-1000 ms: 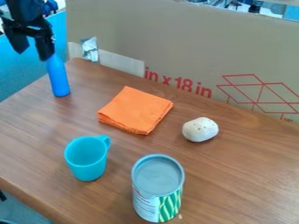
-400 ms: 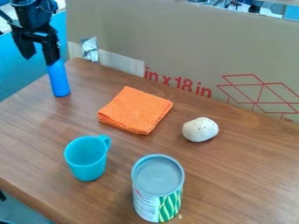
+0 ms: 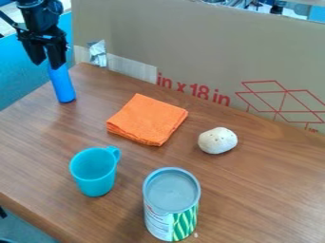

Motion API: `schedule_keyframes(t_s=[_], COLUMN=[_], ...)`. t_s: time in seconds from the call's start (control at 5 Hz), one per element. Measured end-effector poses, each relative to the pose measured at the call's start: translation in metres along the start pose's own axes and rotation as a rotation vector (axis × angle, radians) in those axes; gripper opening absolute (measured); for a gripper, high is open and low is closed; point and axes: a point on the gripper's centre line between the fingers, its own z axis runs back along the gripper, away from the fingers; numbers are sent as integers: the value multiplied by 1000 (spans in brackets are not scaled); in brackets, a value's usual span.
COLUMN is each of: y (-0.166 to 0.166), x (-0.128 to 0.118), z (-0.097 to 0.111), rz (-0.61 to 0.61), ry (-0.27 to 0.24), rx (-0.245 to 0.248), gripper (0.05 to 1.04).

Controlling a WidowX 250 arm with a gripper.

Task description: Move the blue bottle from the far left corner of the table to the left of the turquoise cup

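At the gripper (image 3: 48,63) — blue bottle (image 3: 62,87).

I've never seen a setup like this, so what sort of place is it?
Probably a lab or workshop: a black robot gripper hangs by a blue bottle, and a large cardboard sheet stands behind the wooden table.

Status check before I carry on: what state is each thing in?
Gripper: at the bottle's top end; whether it grips can't be told.
Bottle: upright or nearly so.
Cup: upright, open-topped, nothing visible inside.
Can: upright, top covered.
Cloth: folded, lying flat.
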Motion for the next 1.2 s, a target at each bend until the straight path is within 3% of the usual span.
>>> schedule_keyframes(t_s=[0.2, 0.6, 0.8, 1.0, 1.2], y=[-1, -1, -3, -18, -22], x=[3, -2, -13, -37, -82], z=[0, 0, 23, 60, 73], rz=[13, 48, 55, 1, -35], ry=[-20, -43, -101, -165, -63], rx=[-21, -46, -64, -55, 23], gripper=[421, 370, 370, 370, 370])
